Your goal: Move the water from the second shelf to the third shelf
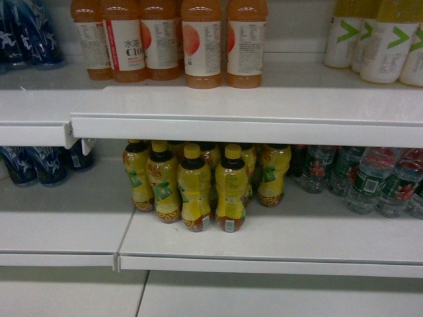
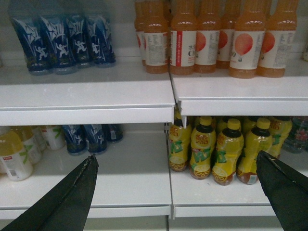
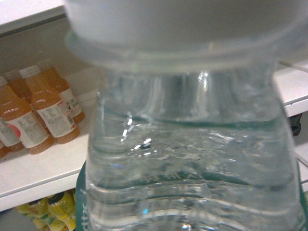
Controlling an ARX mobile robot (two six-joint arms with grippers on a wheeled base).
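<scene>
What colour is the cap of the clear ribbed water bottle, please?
White; the clear ribbed water bottle's cap shows best in the right wrist view.

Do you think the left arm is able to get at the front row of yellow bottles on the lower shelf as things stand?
Probably yes. The left pincer is open and faces the yellow bottles, with nothing standing before them; only the upper shelf hangs close above their caps.

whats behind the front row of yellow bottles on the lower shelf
More yellow bottles: caps and shoulders of a back row show between the front yellow bottles. How many stand there, and the shelf wall behind, is covered by the front bottles and the shelf above.
</scene>
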